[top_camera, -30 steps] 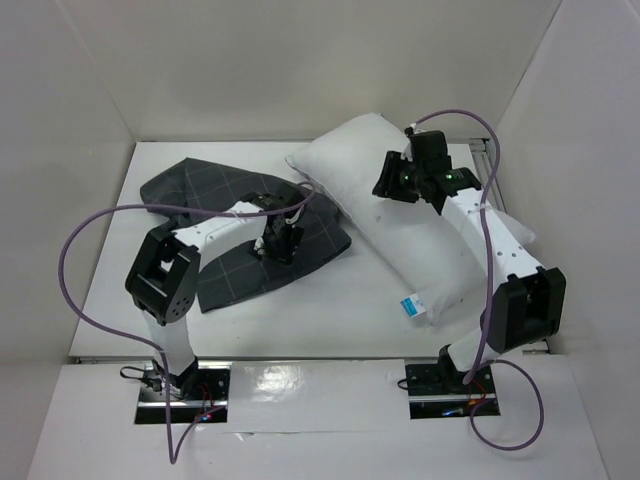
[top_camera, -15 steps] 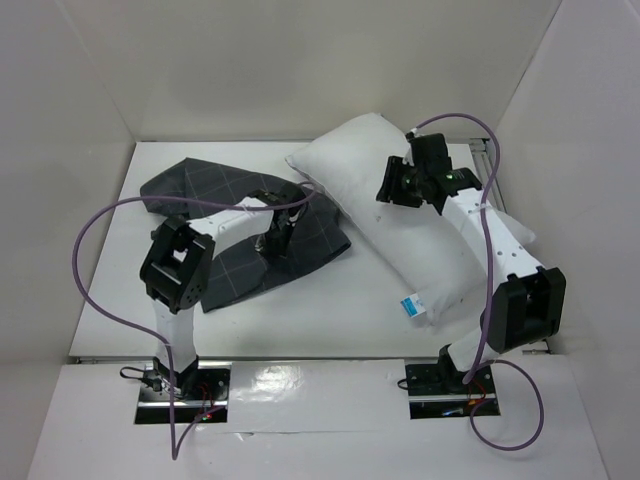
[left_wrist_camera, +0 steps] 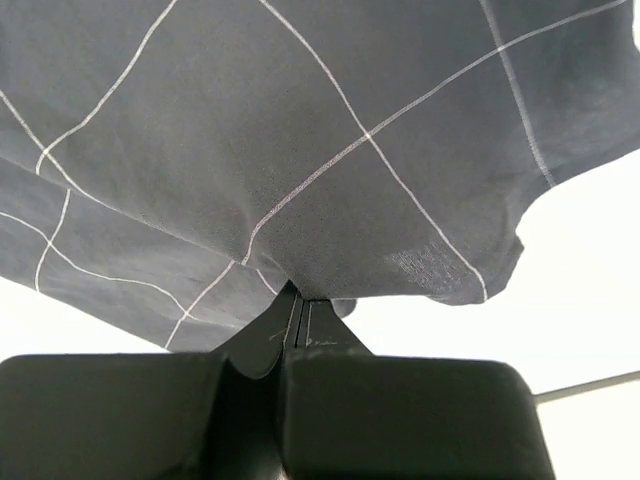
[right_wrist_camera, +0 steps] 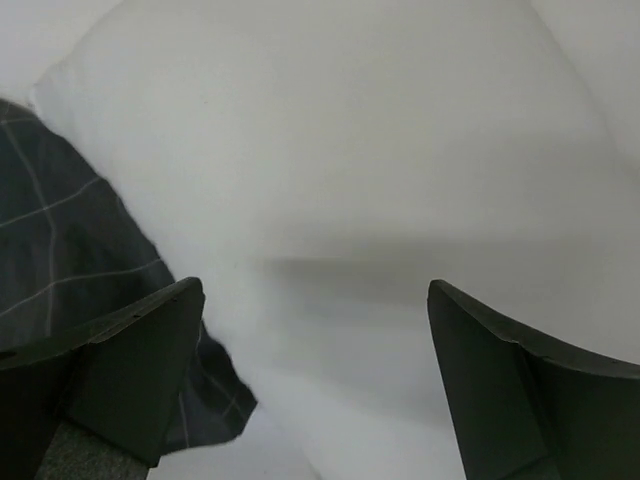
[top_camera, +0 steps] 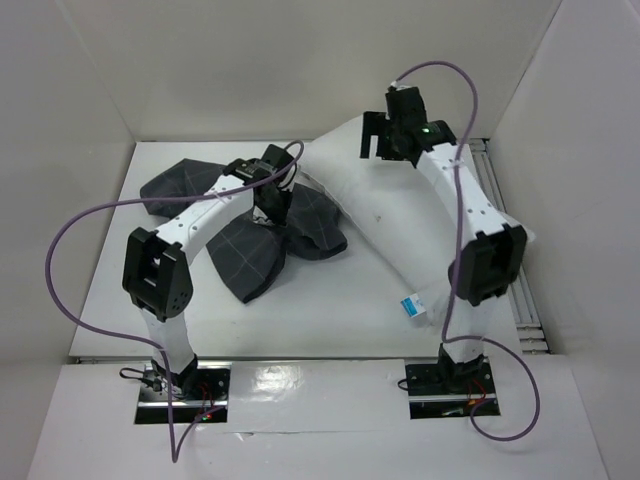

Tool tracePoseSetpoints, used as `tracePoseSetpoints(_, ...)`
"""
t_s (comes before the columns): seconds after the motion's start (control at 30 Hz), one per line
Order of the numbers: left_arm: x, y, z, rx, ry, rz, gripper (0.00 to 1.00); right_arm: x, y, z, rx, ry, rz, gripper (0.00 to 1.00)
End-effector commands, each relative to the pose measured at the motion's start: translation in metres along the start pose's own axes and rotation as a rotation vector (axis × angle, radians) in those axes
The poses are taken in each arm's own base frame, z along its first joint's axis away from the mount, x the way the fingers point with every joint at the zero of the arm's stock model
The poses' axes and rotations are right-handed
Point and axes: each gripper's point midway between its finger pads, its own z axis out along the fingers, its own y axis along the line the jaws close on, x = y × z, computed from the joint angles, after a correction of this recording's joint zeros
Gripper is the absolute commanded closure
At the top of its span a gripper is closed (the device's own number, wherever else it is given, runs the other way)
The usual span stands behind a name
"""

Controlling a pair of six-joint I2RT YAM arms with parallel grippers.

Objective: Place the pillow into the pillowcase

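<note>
The dark checked pillowcase (top_camera: 240,245) lies bunched at the table's left middle, with one part pulled up. My left gripper (top_camera: 273,198) is shut on a pinch of that cloth. In the left wrist view the pillowcase (left_wrist_camera: 300,150) hangs from my left gripper's (left_wrist_camera: 300,303) closed tips. The white pillow (top_camera: 420,240) lies diagonally on the right, its blue tag (top_camera: 411,305) at the near end. Above the pillow's far end my right gripper (top_camera: 383,142) is open and holds nothing. The right wrist view shows the right gripper (right_wrist_camera: 315,310) spread wide over the pillow (right_wrist_camera: 350,150), with the pillowcase (right_wrist_camera: 60,230) at left.
White enclosure walls stand close on the left, back and right. A metal rail (top_camera: 525,310) runs along the table's right edge. Purple cables (top_camera: 70,240) loop off both arms.
My left gripper shut on the pillowcase and pulled it up and back, bunching the cloth. The right gripper opened wide and moved to the pillow's far end.
</note>
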Motion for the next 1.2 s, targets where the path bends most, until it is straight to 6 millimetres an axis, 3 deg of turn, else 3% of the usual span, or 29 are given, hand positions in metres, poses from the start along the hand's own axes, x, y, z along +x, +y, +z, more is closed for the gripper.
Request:
tracePoseSetpoints(0.0,0.010,-0.004,-0.011,0.051,0.042,0.017,1.00,0.027,-0.009,0.041,0.107,0.116,-0.072,0.00)
tracePoseSetpoints(0.1,0.017,-0.004,-0.008,0.056,0.065,0.017,1.00,0.042,0.008,0.082,0.047,0.155,-0.050,0.00)
tracePoseSetpoints(0.17,0.020,-0.002,-0.006,0.045,0.072,0.008,1.00,0.053,0.012,0.106,0.045,0.183,-0.038,0.12)
tracePoseSetpoints(0.2,0.023,-0.001,-0.004,0.042,0.081,0.008,1.00,0.054,0.012,0.115,0.027,0.186,-0.029,0.45)
tracePoseSetpoints(0.27,0.023,-0.001,-0.004,0.042,0.081,0.008,1.00,0.054,0.014,0.125,0.011,0.188,0.002,0.92)
tracePoseSetpoints(0.3,0.026,-0.001,-0.002,0.040,0.090,0.007,0.99,0.042,0.013,0.123,-0.001,0.163,0.014,1.00)
tracePoseSetpoints(0.33,0.029,-0.002,-0.003,0.046,0.102,0.007,0.97,0.042,0.013,0.123,0.000,0.164,0.025,1.00)
tracePoseSetpoints(0.37,0.028,0.002,-0.003,0.043,0.102,-0.001,0.94,0.018,0.016,0.100,-0.021,0.097,0.034,1.00)
tracePoseSetpoints(0.4,0.031,0.002,-0.001,0.041,0.112,-0.002,0.87,0.016,0.012,0.092,-0.028,0.082,0.043,1.00)
tracePoseSetpoints(0.47,0.027,-0.002,0.003,0.066,0.101,-0.002,0.77,-0.012,0.015,0.068,-0.087,-0.018,0.051,1.00)
tracePoseSetpoints(0.5,0.032,-0.001,0.009,0.071,0.125,-0.012,0.77,-0.020,0.018,0.040,-0.122,-0.057,0.054,1.00)
tracePoseSetpoints(0.53,0.028,-0.003,0.010,0.083,0.113,-0.012,0.77,-0.028,0.020,0.026,-0.171,-0.088,0.052,1.00)
tracePoseSetpoints(0.57,0.027,-0.003,0.015,0.084,0.111,-0.012,0.92,-0.031,0.017,0.013,-0.182,-0.101,0.057,1.00)
tracePoseSetpoints(0.6,0.025,-0.002,0.018,0.074,0.098,-0.023,1.00,-0.043,0.016,-0.018,-0.197,-0.154,0.059,1.00)
tracePoseSetpoints(0.63,0.026,0.000,0.022,0.058,0.095,-0.038,1.00,-0.029,0.015,-0.023,-0.205,-0.129,0.048,1.00)
tracePoseSetpoints(0.67,0.023,-0.001,0.022,0.061,0.085,-0.038,1.00,-0.024,0.011,-0.043,-0.210,-0.147,0.048,1.00)
tracePoseSetpoints(0.7,0.025,0.000,0.021,0.061,0.085,-0.038,1.00,-0.033,0.011,-0.062,-0.221,-0.187,0.050,1.00)
tracePoseSetpoints(0.73,0.025,0.000,0.021,0.061,0.085,-0.038,1.00,-0.017,0.003,-0.060,-0.213,-0.159,0.054,1.00)
tracePoseSetpoints(0.87,0.025,-0.007,0.016,0.119,0.089,-0.039,1.00,0.001,-0.010,-0.100,-0.252,-0.181,0.076,1.00)
tracePoseSetpoints(0.9,0.022,-0.010,0.014,0.140,0.084,-0.027,1.00,0.012,-0.013,-0.102,-0.262,-0.155,0.080,1.00)
tracePoseSetpoints(1.03,0.010,-0.025,-0.004,0.277,0.059,0.000,1.00,0.019,-0.022,-0.129,-0.276,-0.171,0.092,1.00)
tracePoseSetpoints(1.1,0.006,-0.031,-0.012,0.369,0.088,0.004,0.85,0.019,-0.022,-0.145,-0.300,-0.189,0.066,1.00)
tracePoseSetpoints(1.17,0.007,-0.034,-0.012,0.410,0.101,-0.009,0.81,0.027,-0.024,-0.152,-0.292,-0.157,0.060,1.00)
